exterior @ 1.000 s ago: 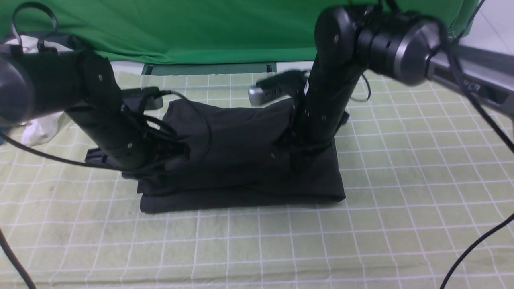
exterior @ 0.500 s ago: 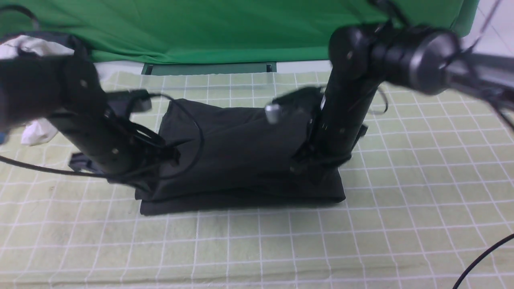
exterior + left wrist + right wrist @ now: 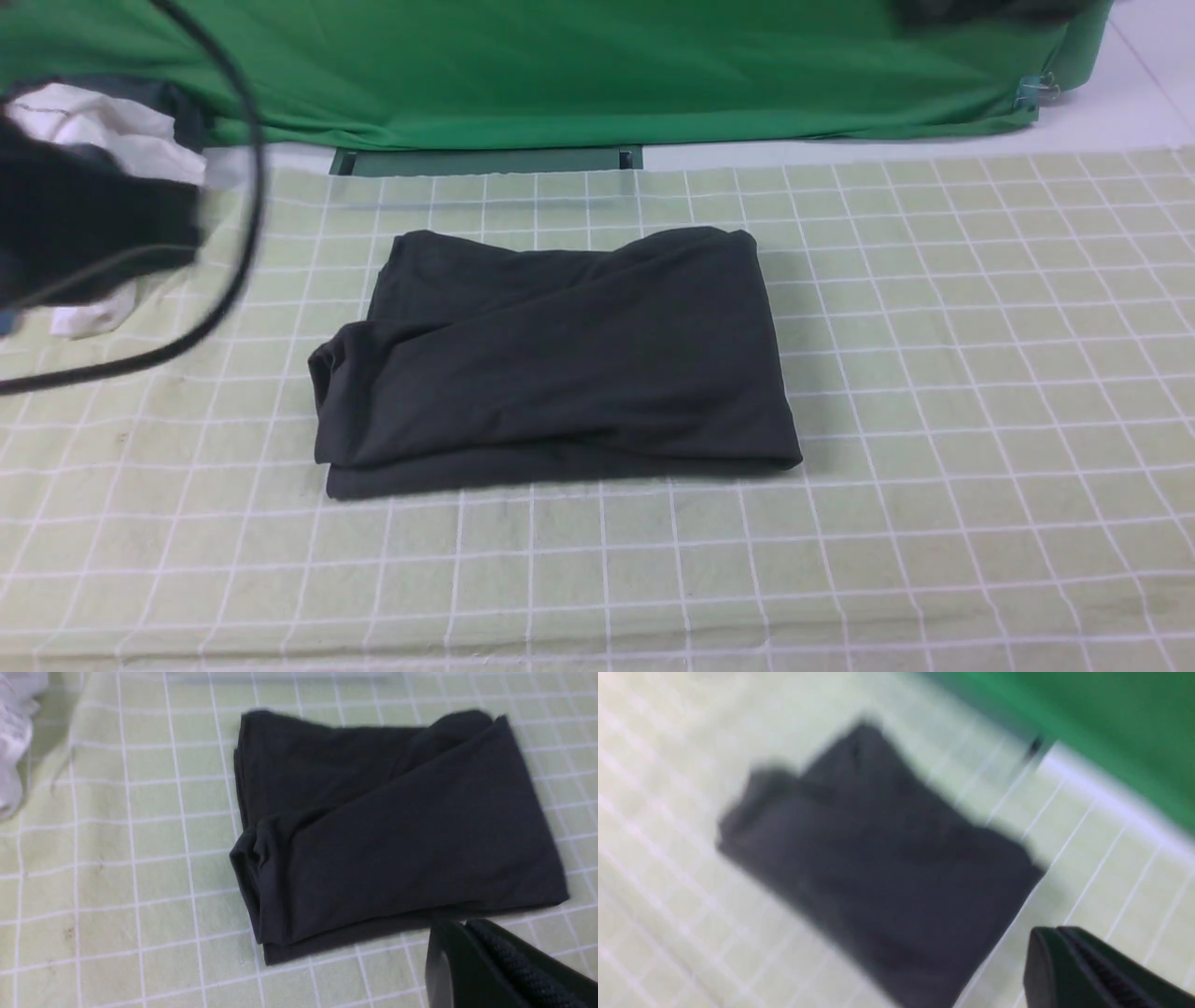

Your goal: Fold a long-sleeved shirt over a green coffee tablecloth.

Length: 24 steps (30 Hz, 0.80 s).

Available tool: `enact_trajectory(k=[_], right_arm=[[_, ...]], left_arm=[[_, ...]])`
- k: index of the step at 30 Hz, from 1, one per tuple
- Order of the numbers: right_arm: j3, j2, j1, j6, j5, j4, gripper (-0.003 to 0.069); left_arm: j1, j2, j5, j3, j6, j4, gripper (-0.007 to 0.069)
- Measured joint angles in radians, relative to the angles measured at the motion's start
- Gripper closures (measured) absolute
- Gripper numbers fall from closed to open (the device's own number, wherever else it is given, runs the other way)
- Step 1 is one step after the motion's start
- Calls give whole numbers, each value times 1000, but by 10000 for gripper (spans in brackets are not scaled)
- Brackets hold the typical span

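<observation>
The black long-sleeved shirt (image 3: 551, 359) lies folded into a compact rectangle on the pale green gridded coffee tablecloth (image 3: 934, 420). It also shows flat in the left wrist view (image 3: 387, 830) and blurred in the right wrist view (image 3: 878, 872). My left gripper (image 3: 462, 926) hangs above the cloth off the shirt's edge, jaws pressed together, holding nothing. My right gripper (image 3: 1057, 933) is likewise shut and empty, high above the cloth beside the shirt. In the front view a blurred piece of my left arm (image 3: 84, 233) and its cable show at the left edge, and a blurred bit of my right arm at the top right.
A plain deep-green backdrop (image 3: 560, 65) hangs behind the table. A white garment (image 3: 103, 140) lies bunched at the far left, partly behind my left arm, and appears again in the left wrist view (image 3: 14, 742). A dark cable (image 3: 233, 280) loops over the left side.
Both arms have lifted off the folded shirt and pulled away, the left one to the left and the right one up to the top edge of the front view. The shirt now lies uncovered.
</observation>
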Motion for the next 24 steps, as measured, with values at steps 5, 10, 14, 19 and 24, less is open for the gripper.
enact_trajectory(k=[5, 10, 14, 19, 24], right_arm=[[86, -200, -1, 0, -105, -21, 658], [369, -442, -1, 8, -301, -44, 658], [569, -581, -1, 23, -445, -45, 658], [867, -815, -1, 24, -699, -48, 658], [1134, -1093, -1, 23, -931, -51, 658]], left_arm=[[0, -203, -11, 58, 4, 1, 613], [0, -417, -84, 203, 5, 5, 613], [0, -505, -172, 310, 5, -2, 613], [0, -575, -266, 465, 5, -30, 613], [0, -577, -337, 563, 5, -38, 613]])
